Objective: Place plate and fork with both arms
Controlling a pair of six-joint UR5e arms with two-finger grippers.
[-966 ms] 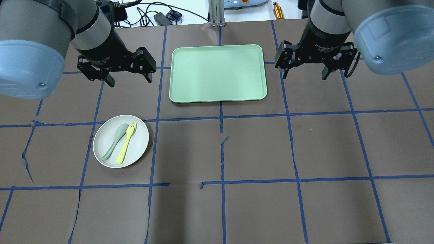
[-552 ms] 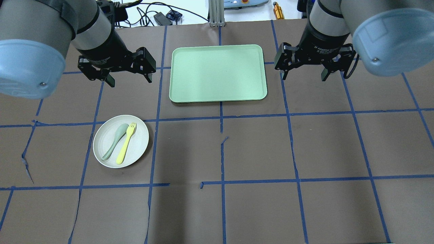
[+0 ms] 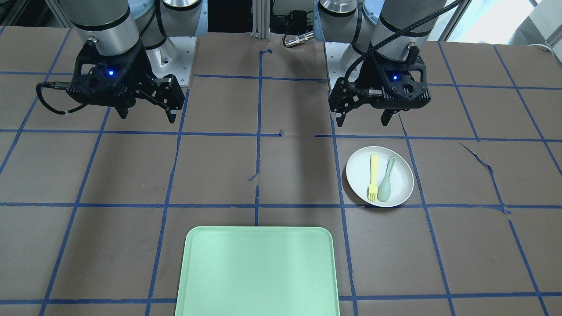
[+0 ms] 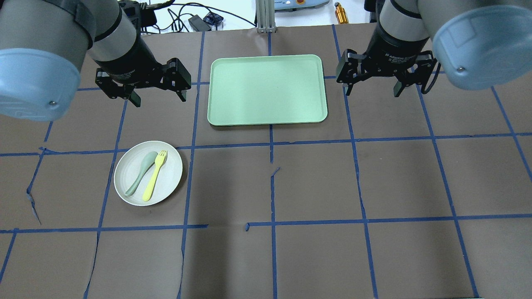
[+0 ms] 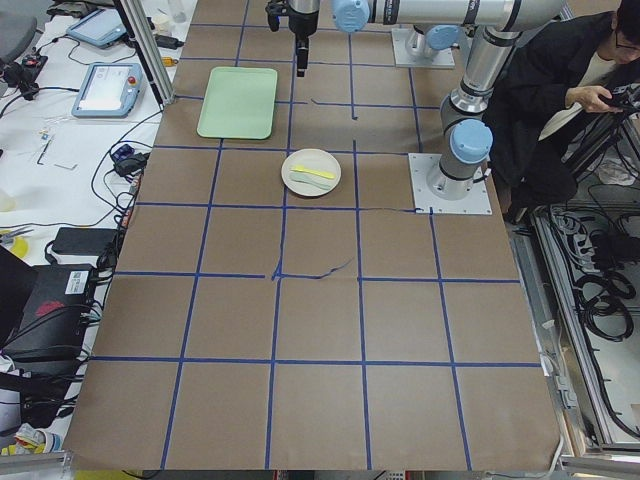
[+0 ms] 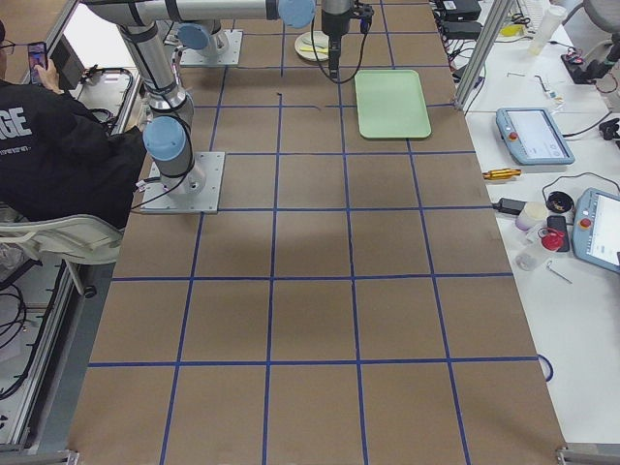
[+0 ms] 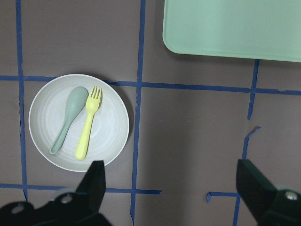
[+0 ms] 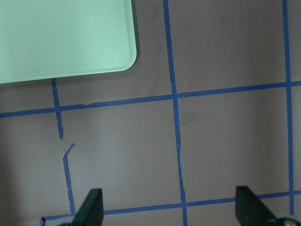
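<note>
The round white plate (image 4: 166, 182) (image 3: 401, 184) (image 7: 108, 132) lies on the brown table, left of centre in the overhead view. The pale-yellow fork (image 4: 154, 176) (image 3: 373, 177) (image 7: 88, 123) lies on it beside a grey-green spoon (image 4: 141, 173) (image 3: 387, 179) (image 7: 68, 119). My left gripper (image 4: 158, 100) (image 3: 363, 122) hangs open and empty above the table, beyond the plate. My right gripper (image 4: 372, 93) (image 3: 146, 117) hangs open and empty to the right of the mint-green tray (image 4: 266, 89). The plate also shows in the exterior left view (image 5: 325, 160).
The mint-green tray (image 3: 259, 272) (image 7: 230, 28) (image 8: 61, 37) lies flat at the table's far middle between the two grippers. Blue tape lines grid the brown paper, which is torn in places. Cables and devices lie beyond the far edge. A person (image 5: 560, 90) sits by the robot's base.
The right arm has shifted very slightly; the gripper stays open. The left arm, plate, fork and spoon have not moved.
</note>
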